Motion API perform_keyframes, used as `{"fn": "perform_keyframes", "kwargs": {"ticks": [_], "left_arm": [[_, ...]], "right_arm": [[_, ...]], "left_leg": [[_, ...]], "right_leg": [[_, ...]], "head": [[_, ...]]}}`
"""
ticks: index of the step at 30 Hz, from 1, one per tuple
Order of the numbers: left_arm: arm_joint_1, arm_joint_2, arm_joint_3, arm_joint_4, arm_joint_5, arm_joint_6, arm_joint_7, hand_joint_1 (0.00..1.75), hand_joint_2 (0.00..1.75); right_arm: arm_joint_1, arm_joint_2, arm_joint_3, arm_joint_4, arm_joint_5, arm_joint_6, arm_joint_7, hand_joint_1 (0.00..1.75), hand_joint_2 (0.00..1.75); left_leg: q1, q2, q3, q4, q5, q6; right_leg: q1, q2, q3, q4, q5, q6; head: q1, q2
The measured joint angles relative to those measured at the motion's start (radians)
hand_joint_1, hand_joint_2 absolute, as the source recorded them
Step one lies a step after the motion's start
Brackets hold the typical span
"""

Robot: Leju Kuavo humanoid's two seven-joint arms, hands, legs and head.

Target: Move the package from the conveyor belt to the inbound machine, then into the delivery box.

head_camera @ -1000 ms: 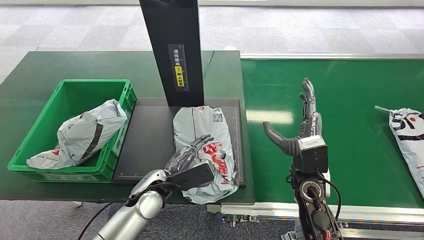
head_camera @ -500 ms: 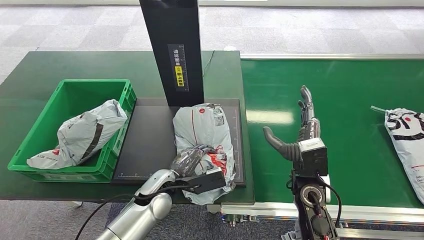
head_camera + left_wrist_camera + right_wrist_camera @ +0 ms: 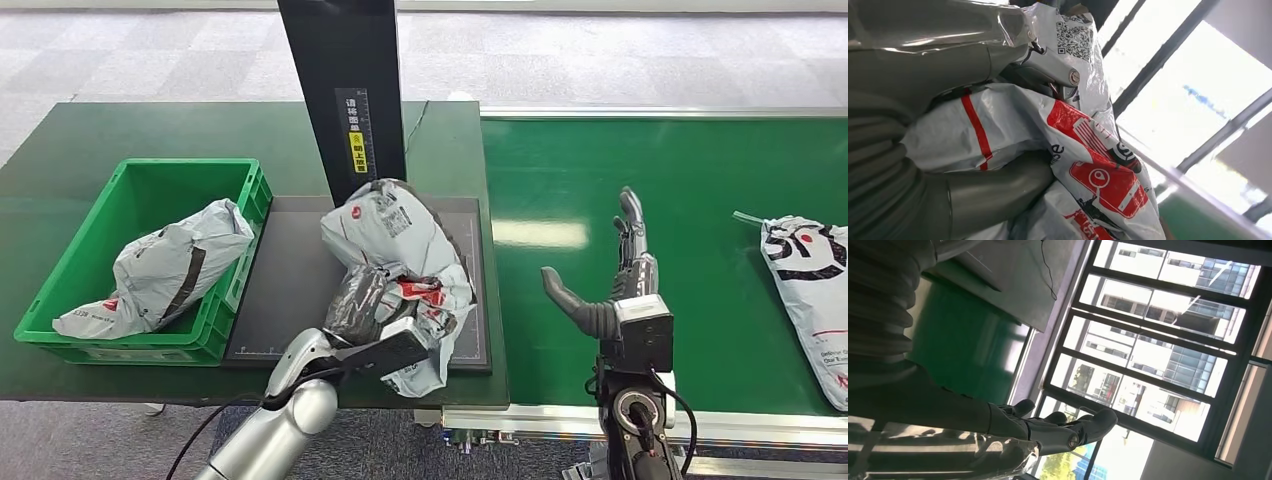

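A grey plastic package (image 3: 395,240) with red print sits partly lifted and crumpled on the black plate of the inbound machine (image 3: 290,290). My left hand (image 3: 375,310) grips its near end, the thumb and fingers closed into the plastic (image 3: 1088,165). The green delivery box (image 3: 70,300) stands left of the plate with another grey package (image 3: 165,265) inside. My right hand (image 3: 612,275) hovers over the green conveyor belt (image 3: 700,180), fingers straight and thumb spread, holding nothing; its fingers (image 3: 1063,427) show against windows in the right wrist view.
The machine's black upright column (image 3: 345,95) rises at the back of the plate. Another grey package (image 3: 810,300) with black print lies on the belt at the far right. A dark green table (image 3: 120,130) carries the box and machine.
My left hand has closed on the package and raised it off the plate, bunching it and tilting it toward the box. The belt's far-right package has drifted left. My right hand shifted slightly right.
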Motion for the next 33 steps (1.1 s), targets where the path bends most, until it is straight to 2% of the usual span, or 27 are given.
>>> {"fn": "perform_keyframes", "kwargs": {"ticks": [6, 8, 20, 26, 29, 33], "left_arm": [[0.038, 0.01, 0.017, -0.163, -0.058, 0.245, -0.161, 1.75, 1.75], [0.049, 0.016, 0.016, -0.206, -0.084, 0.291, -0.185, 1.75, 1.75], [0.079, 0.033, 0.015, -0.296, -0.097, 0.314, -0.201, 1.75, 1.75], [0.105, 0.041, 0.011, -0.361, -0.105, 0.458, -0.278, 1.75, 1.75], [0.122, 0.048, 0.025, -0.401, -0.1, 0.468, -0.255, 1.75, 1.75], [0.124, 0.052, 0.085, -0.41, -0.134, 0.471, -0.189, 1.75, 1.75]], "right_arm": [[0.015, 0.001, -0.014, -0.017, -0.003, 0.01, 0.0, 0.0, 1.75], [0.015, 0.002, -0.015, -0.017, -0.004, 0.015, 0.0, 0.0, 1.75], [0.015, 0.004, -0.019, -0.017, -0.004, 0.016, 0.0, 0.0, 1.75], [0.016, 0.003, -0.02, -0.017, -0.014, 0.015, -0.005, 0.0, 1.75], [0.029, 0.002, -0.021, -0.024, -0.018, 0.013, -0.006, 0.0, 1.75], [0.054, 0.003, -0.021, -0.042, -0.014, 0.011, -0.008, 0.0, 1.75]], "left_leg": [[0.0, 0.0, 0.0, 0.0, 0.0, 0.0], [0.0, 0.0, 0.0, 0.0, 0.0, 0.0], [0.0, 0.0, 0.0, 0.0, 0.0, 0.0], [0.0, 0.0, 0.0, 0.0, 0.0, 0.0], [0.0, 0.0, 0.0, 0.0, 0.0, 0.0], [0.0, 0.0, 0.0, 0.0, 0.0, 0.0]], "right_leg": [[0.0, 0.0, 0.0, 0.0, 0.0, 0.0], [0.0, 0.0, 0.0, 0.0, 0.0, 0.0], [0.0, 0.0, 0.0, 0.0, 0.0, 0.0], [0.0, 0.0, 0.0, 0.0, 0.0, 0.0], [0.0, 0.0, 0.0, 0.0, 0.0, 0.0], [0.0, 0.0, 0.0, 0.0, 0.0, 0.0]], "head": [[0.0, 0.0], [0.0, 0.0], [0.0, 0.0], [0.0, 0.0], [0.0, 0.0], [0.0, 0.0]]}}
